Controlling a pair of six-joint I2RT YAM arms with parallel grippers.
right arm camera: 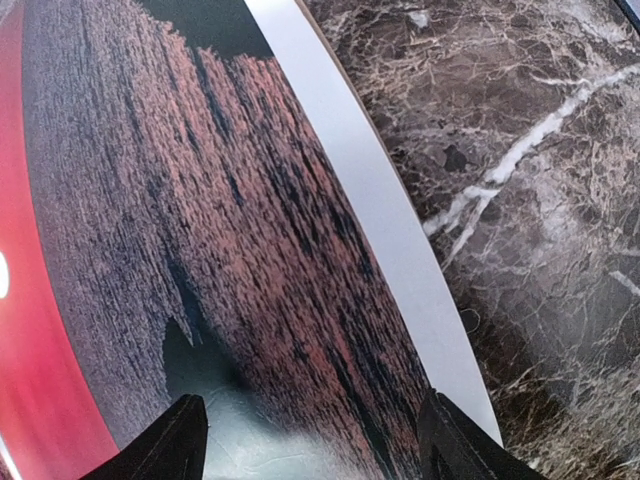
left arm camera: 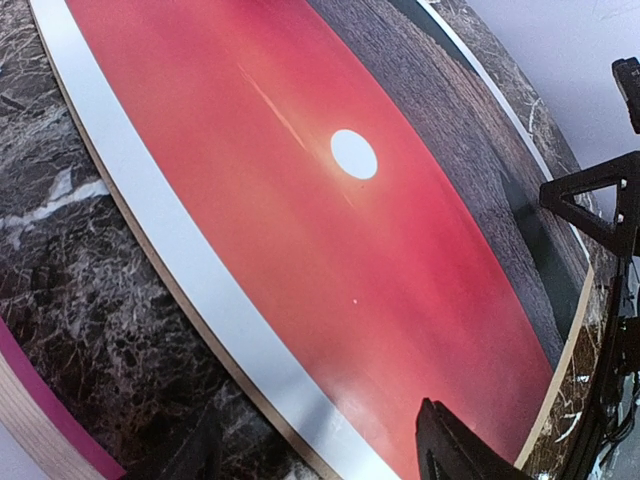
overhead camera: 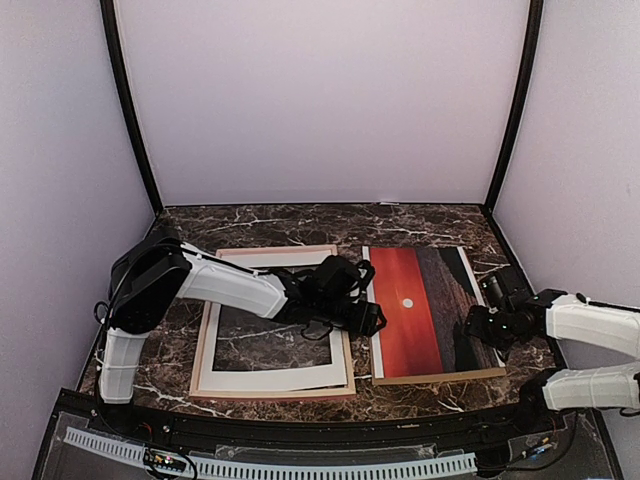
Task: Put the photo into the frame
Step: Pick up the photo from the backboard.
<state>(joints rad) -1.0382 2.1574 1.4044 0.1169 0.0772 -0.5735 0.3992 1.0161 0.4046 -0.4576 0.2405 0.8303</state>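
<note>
Far left on the dark, white-veined marble surface (overhead camera: 300,222): the frame (overhead camera: 270,250), flat, with thin rails of pale wood and a pink-red strip in the left wrist view, long axis running from near edge to far. Inside the rails, a white mat board (overhead camera: 270,378) with a rectangular cut-out and marble showing through.

Just right of the frame, the left end effector (overhead camera: 376,320), black fingers apart, clamped on nothing, poised over the white left border of the photo (overhead camera: 410,310).

Photo flat, beside the frame and parallel to it, long axis likewise near to far. Glossy rectangle: red-orange sky along the left, small white sun mid-sheet, dark rippled sea along the right, image top pointing left. Underneath, a brown backing board (overhead camera: 440,377), only edges showing.

Over the photo's right edge, the right end effector (overhead camera: 470,326), fingers spread, gripping nothing.
</note>
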